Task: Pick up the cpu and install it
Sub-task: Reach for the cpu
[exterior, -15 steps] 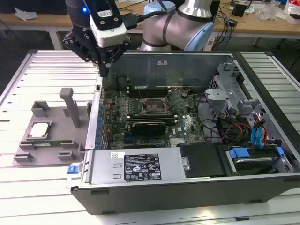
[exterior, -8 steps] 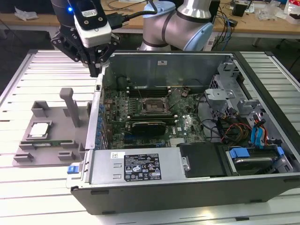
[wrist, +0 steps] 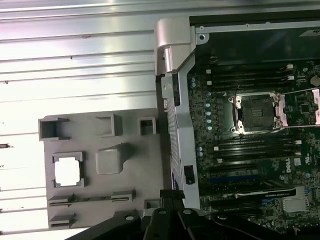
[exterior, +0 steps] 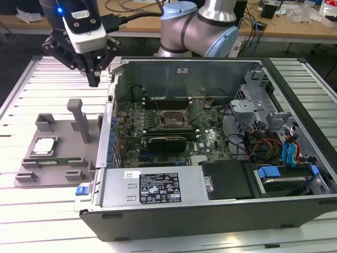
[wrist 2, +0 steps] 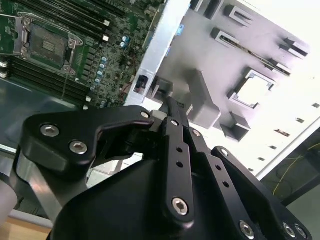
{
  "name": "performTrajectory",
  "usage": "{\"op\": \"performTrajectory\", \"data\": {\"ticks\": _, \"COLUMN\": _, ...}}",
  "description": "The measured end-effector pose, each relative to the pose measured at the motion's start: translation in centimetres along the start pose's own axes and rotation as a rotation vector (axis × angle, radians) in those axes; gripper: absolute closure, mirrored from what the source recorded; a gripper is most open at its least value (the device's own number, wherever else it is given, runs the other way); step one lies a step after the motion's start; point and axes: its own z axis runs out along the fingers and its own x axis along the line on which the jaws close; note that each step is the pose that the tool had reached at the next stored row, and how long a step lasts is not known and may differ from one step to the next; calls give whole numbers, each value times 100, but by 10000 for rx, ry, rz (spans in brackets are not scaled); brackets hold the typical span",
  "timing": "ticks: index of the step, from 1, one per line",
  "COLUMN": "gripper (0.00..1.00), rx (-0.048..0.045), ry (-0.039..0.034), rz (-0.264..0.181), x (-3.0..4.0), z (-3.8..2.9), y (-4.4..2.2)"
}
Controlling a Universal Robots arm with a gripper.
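On the slatted counter (exterior: 37, 216) an open computer case (exterior: 210, 224) lies just beside a grey tray (exterior: 68, 153). The cpu (exterior: 43, 146) rests in a square recess of that tray, silvery top up. Inside the case sits the motherboard socket (exterior: 172, 118). Farther back, the gripper (exterior: 95, 79) hangs over the tray's far side by the case wall, clenched on nothing and well apart from the cpu.
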Motion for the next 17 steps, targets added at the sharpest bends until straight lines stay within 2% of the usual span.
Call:
{"op": "performTrajectory", "data": {"ticks": 2, "gripper": 89, "rx": 0, "ry": -1, "rz": 1, "x": 91, "z": -2, "y": -7}}
{"op": "performTrajectory", "data": {"ticks": 7, "gripper": 89, "rx": -1, "ry": -1, "rz": 1, "x": 188, "z": -5, "y": -14}}
{"op": "performTrajectory", "data": {"ticks": 14, "gripper": 89, "rx": -1, "ry": -1, "rz": 1, "x": 377, "z": -9, "y": -28}}
{"op": "performTrajectory", "data": {"ticks": 17, "gripper": 89, "rx": -1, "ry": -1, "rz": 0, "x": 480, "z": -12, "y": -36}}
